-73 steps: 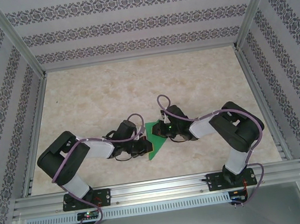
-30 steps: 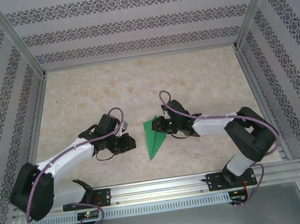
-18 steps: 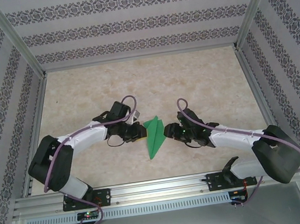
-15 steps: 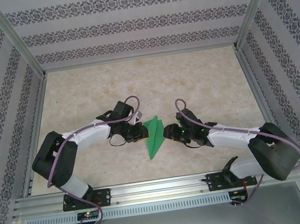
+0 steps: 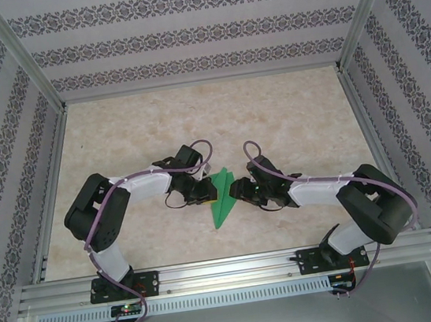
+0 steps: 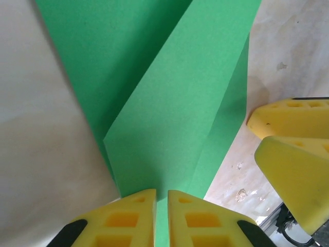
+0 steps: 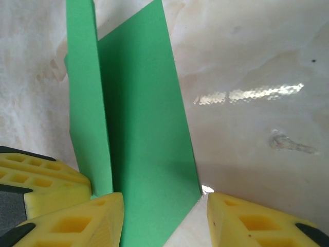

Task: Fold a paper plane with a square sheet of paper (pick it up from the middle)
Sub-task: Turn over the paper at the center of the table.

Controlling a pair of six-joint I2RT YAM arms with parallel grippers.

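One paper plane (image 5: 222,201) lies on the bench (image 5: 289,119), long axis running near-to-far, nose pointing nearward; left end effector (image 6: 162,208) clenches its edge, right end effector (image 7: 162,218) released.

Black-and-white arms (image 5: 143,184) carry purple cables (image 5: 206,148) and yellow fingers (image 6: 131,218) with square cut-outs.

No writing, label, brand, number or sign can be read anywhere. The paper plane (image 5: 220,204) is plain green on every visible face, and the walls (image 5: 183,34) bear a repeating ornamental pattern with no lettering in it.
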